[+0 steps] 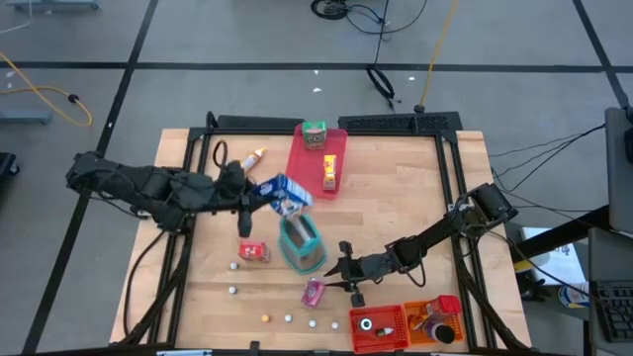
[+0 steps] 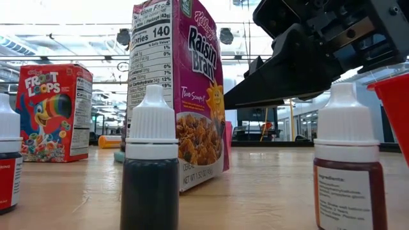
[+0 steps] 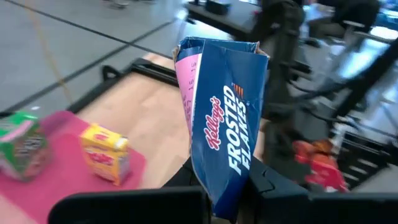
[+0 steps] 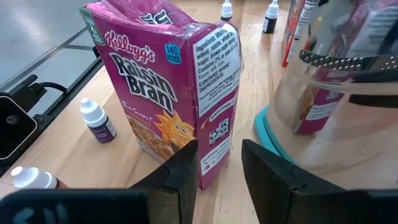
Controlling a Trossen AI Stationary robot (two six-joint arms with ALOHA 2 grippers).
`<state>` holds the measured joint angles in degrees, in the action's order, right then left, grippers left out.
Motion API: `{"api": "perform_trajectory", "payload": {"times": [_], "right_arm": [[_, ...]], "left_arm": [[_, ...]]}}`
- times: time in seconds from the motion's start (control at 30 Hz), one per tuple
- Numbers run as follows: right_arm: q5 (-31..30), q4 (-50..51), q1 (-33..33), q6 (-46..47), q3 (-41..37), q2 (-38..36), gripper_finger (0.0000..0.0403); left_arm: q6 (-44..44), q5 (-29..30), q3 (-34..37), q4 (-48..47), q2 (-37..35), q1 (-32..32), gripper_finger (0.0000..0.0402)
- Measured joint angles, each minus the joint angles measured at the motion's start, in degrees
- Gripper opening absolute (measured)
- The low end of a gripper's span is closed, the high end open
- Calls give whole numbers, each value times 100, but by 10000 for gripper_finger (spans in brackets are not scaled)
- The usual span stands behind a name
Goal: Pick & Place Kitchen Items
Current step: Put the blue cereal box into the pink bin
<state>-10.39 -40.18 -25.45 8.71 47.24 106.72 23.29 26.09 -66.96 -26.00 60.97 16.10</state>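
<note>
— Frosted Flakes, a small blue cardboard cereal box, hangs above the table beside the flat pink rectangular tray, pinched by the left gripper. Why there?

— Probably bound for the tray, which already holds a yellow packet and a green one.

— And the right gripper?

— Jaws parted, holding still near the upright magenta Raisin Bran box beside a clear teal-based container, apparently lining up a grasp.
</note>
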Motion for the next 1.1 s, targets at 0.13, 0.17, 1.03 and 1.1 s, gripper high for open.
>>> {"api": "perform_trajectory", "payload": {"times": [0.13,0.17,1.03,1.1], "right_arm": [[0,17,0,-3,0,0,114],[0,20,0,-25,0,0,114],[0,32,107,-214,0,0,114],[0,57,116,-214,0,0,114]], "left_arm": [[-61,-11,0,-4,2,-523,24],[-74,-15,0,-12,2,-658,24],[-967,-1646,0,181,1464,-3792,24],[-1076,-1863,0,245,1633,-3983,24]]}}
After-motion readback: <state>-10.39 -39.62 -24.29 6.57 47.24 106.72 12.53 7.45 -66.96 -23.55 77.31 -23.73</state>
